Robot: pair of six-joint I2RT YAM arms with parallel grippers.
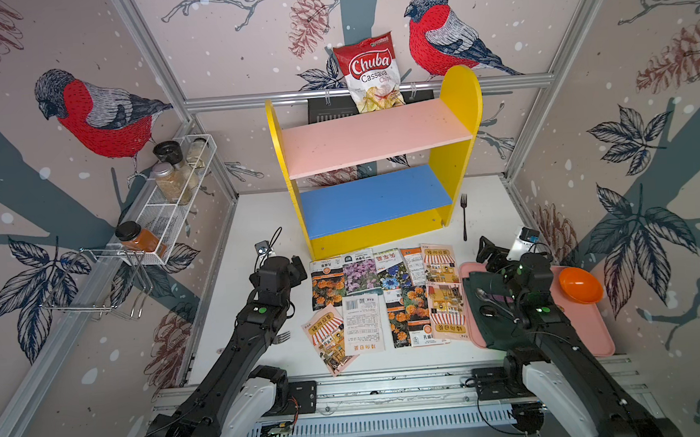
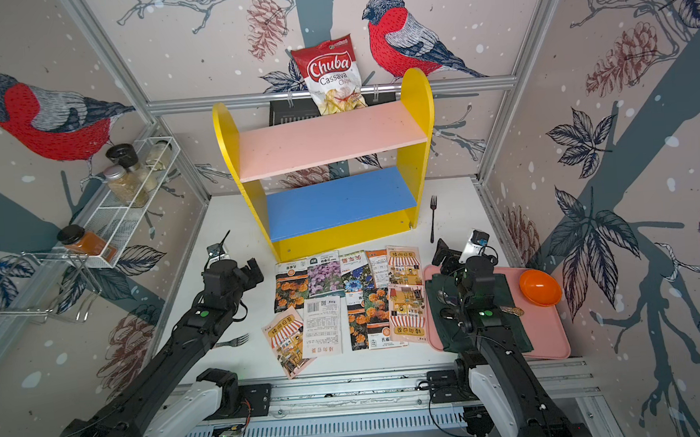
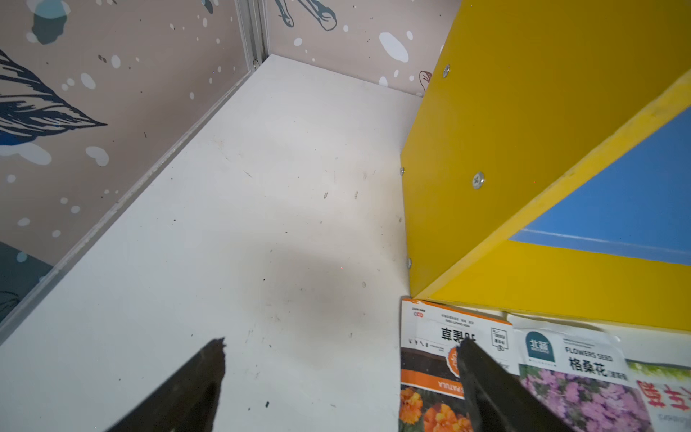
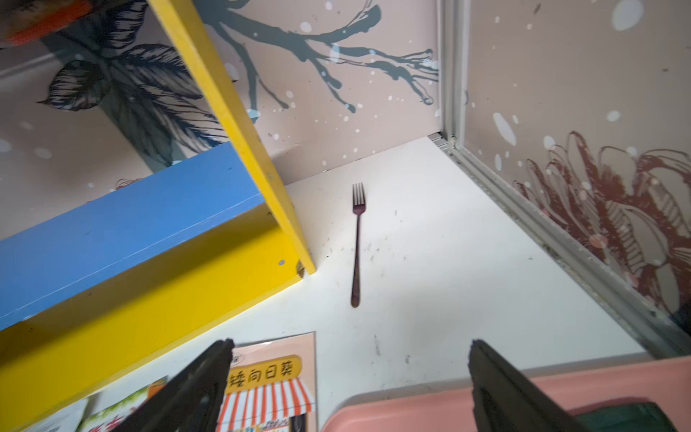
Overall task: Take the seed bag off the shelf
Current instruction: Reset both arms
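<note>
Seed bags [image 1: 360, 275] lie in two rows on the white table [image 1: 256, 217], close against the base of the yellow-sided shelf [image 1: 464, 108]. The left gripper [image 3: 342, 344] hangs with jaws apart beside a marigold packet [image 3: 430, 374]. The right gripper [image 4: 351, 342], also apart, hangs at the edge of a pink tray [image 4: 411, 407].

A chips bag [image 1: 368, 75] stands at the back edge of the pink board [image 1: 376, 139]; whether on it or behind it cannot be told. A dark fork [image 1: 464, 216] lies just right of the shelf, and a second fork [image 1: 281, 337] is half hidden under the left arm. The right arm covers much of a green cloth [image 1: 492, 327] beside an orange bowl [image 1: 580, 285]. Open tabletop runs left of the shelf.
</note>
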